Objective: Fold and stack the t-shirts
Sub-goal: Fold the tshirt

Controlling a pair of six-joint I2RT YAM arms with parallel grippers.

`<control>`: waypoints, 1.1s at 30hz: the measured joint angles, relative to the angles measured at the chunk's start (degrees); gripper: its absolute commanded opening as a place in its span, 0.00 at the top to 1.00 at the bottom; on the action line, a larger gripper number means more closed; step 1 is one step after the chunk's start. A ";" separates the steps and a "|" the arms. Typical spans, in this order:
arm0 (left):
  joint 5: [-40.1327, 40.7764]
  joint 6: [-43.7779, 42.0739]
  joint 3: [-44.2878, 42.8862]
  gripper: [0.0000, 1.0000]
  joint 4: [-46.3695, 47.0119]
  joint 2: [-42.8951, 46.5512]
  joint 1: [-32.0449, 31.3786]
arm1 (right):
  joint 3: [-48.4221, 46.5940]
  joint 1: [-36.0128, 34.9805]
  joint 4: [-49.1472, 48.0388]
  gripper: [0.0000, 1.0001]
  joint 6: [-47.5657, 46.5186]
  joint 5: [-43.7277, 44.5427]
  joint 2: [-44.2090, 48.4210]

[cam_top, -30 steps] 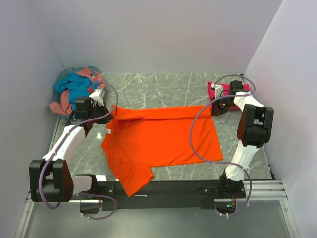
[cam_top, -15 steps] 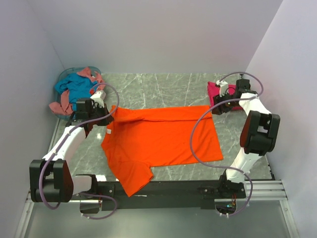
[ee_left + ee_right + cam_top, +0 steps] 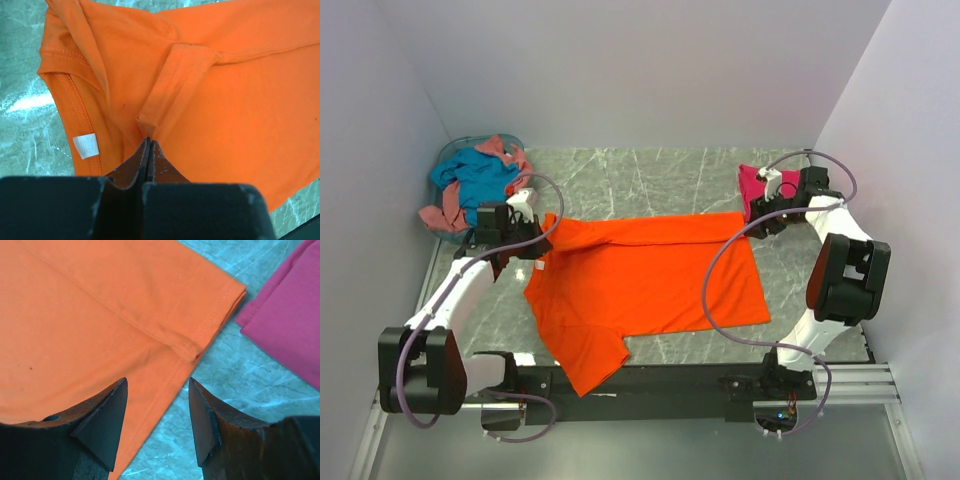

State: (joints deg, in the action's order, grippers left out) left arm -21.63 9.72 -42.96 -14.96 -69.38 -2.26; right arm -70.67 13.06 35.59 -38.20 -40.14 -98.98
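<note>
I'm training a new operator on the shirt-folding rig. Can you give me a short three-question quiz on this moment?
1. True or false: the right jaws stand open over the hem of the orange t-shirt.
2. What lies just beyond that shirt's far right corner? A) a magenta-pink t-shirt B) a grey towel C) a cardboard box
3. Fill in: the teal-blue t-shirt lies in the pale blue ___.
Key: 1 true; 2 A; 3 basket.
</note>
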 measured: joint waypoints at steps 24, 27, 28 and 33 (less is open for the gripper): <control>-0.35 2.23 0.57 1.00 -4.94 6.12 -4.15 | 0.90 0.00 0.09 0.40 0.66 -2.64 1.77; 0.09 2.58 0.57 1.00 -5.53 6.12 -4.42 | 0.90 0.00 0.09 0.40 0.83 -2.71 1.77; 0.13 2.75 0.57 1.00 -5.68 6.12 -4.46 | 0.90 0.00 0.09 0.40 0.85 -2.78 1.77; 0.39 3.43 0.52 0.87 -6.80 5.88 -4.74 | 0.90 0.00 0.26 0.40 0.90 -2.86 1.79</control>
State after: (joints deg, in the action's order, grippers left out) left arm -21.23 13.15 -42.44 -21.76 -63.51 -7.01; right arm -69.78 13.06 35.86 -37.30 -43.00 -97.19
